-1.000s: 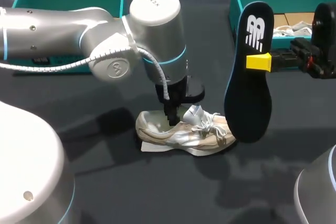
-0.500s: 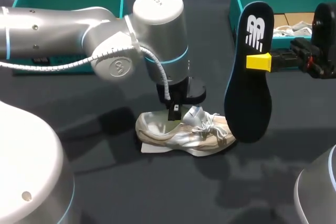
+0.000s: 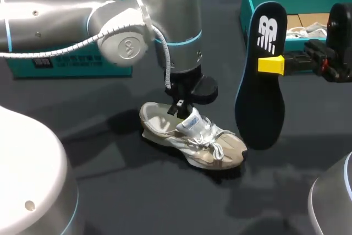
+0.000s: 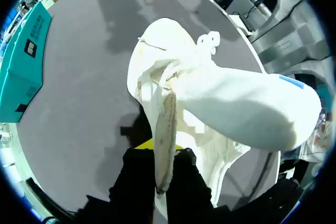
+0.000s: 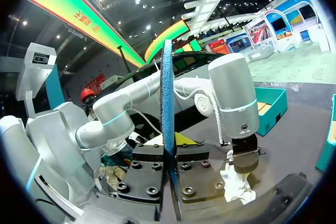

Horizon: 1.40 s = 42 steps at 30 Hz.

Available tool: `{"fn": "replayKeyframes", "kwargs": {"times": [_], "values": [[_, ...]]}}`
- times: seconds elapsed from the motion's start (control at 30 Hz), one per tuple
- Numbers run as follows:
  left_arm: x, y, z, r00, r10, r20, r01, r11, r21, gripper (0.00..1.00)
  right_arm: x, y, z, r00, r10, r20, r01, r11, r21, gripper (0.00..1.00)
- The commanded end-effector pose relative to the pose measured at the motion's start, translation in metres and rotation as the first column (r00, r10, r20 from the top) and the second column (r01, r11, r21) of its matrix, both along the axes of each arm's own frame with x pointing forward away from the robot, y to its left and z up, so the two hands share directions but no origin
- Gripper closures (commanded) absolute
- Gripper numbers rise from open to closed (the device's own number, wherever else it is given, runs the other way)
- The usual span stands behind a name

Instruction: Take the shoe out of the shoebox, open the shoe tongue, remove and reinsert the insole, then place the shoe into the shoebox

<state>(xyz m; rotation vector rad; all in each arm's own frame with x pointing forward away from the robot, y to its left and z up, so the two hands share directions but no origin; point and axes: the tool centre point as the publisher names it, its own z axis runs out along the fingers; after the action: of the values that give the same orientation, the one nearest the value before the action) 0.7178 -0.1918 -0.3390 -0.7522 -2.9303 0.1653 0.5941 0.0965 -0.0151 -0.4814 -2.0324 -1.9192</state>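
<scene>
Head view: the left gripper [image 3: 180,109], clamped on the collar of the shoe [image 3: 204,142], is rising from where it sat a second ago. The shoe, then standing on its sole beneath the fingers, is being lifted and turned, its heel hanging from the gripper and its toe seemingly resting on the table [image 3: 121,191]. The right gripper [image 3: 270,64], closed on the insole [image 3: 264,100], is keeping it upright just past the toe, unmoved, with the shoebox [image 3: 246,4] behind. Left wrist view: the shoe's wall is sitting pinched between the fingers, the body stretching ahead. Right wrist view: the insole is standing edge-on between the fingers, with the shoe hanging ahead. Judgement: the shoe is probably being turned for reinsertion.
</scene>
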Motion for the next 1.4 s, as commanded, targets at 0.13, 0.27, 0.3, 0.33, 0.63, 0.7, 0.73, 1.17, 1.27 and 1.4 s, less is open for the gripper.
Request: {"fn": "replayKeyframes", "kwargs": {"times": [0.13, 0.27, 0.3, 0.33, 0.63, 0.7, 0.73, 1.17, 1.27, 1.4], "values": [[-0.008, 0.006, 0.014, 0.945, -0.299, 0.130, 0.300, 0.954, 0.010, 1.00, 0.000, 0.001, 0.000, 1.000, 0.000, -0.001, 0.000, 1.000, -0.001, 1.00], [-0.008, 0.006, 0.014, 0.945, -0.299, 0.130, 0.300, 0.954, 0.010, 1.00, 0.000, 0.001, 0.000, 1.000, 0.000, -0.001, 0.000, 1.000, -0.001, 1.00], [-0.008, 0.006, 0.014, 0.945, -0.299, 0.130, 0.300, 0.954, 0.010, 1.00, 0.000, 0.001, 0.000, 1.000, 0.000, -0.001, 0.000, 1.000, -0.001, 1.00], [-0.008, 0.009, 0.020, 0.907, -0.402, 0.127, 0.410, 0.911, -0.046, 1.00, 0.000, 0.001, 0.000, 1.000, 0.000, -0.001, 0.000, 1.000, -0.001, 1.00], [-0.015, 0.023, 0.052, 0.637, -0.715, 0.288, 0.747, 0.665, 0.002, 1.00, 0.000, 0.001, 0.000, 1.000, 0.000, -0.001, 0.000, 1.000, -0.001, 1.00], [-0.015, 0.023, 0.052, 0.637, -0.715, 0.288, 0.747, 0.665, 0.002, 1.00, 0.000, 0.001, 0.000, 1.000, 0.000, -0.001, 0.000, 1.000, -0.001, 1.00], [-0.015, 0.023, 0.052, 0.637, -0.715, 0.288, 0.747, 0.665, 0.002, 1.00, 0.000, 0.001, 0.000, 1.000, 0.000, -0.001, 0.000, 1.000, -0.001, 1.00], [-0.012, 0.012, 0.042, 0.547, -0.788, 0.282, 0.824, 0.566, -0.016, 1.00, 0.000, 0.001, 0.000, 1.000, 0.000, -0.001, 0.000, 1.000, -0.001, 1.00], [-0.013, 0.007, 0.038, 0.537, -0.798, 0.276, 0.831, 0.556, -0.010, 1.00, 0.000, 0.001, 0.000, 1.000, 0.000, -0.001, 0.000, 1.000, -0.001, 1.00], [-0.012, 0.002, 0.032, 0.522, -0.809, 0.269, 0.842, 0.540, -0.009, 1.00, 0.000, 0.001, 0.000, 1.000, 0.000, -0.001, 0.000, 1.000, -0.001, 1.00]]}}
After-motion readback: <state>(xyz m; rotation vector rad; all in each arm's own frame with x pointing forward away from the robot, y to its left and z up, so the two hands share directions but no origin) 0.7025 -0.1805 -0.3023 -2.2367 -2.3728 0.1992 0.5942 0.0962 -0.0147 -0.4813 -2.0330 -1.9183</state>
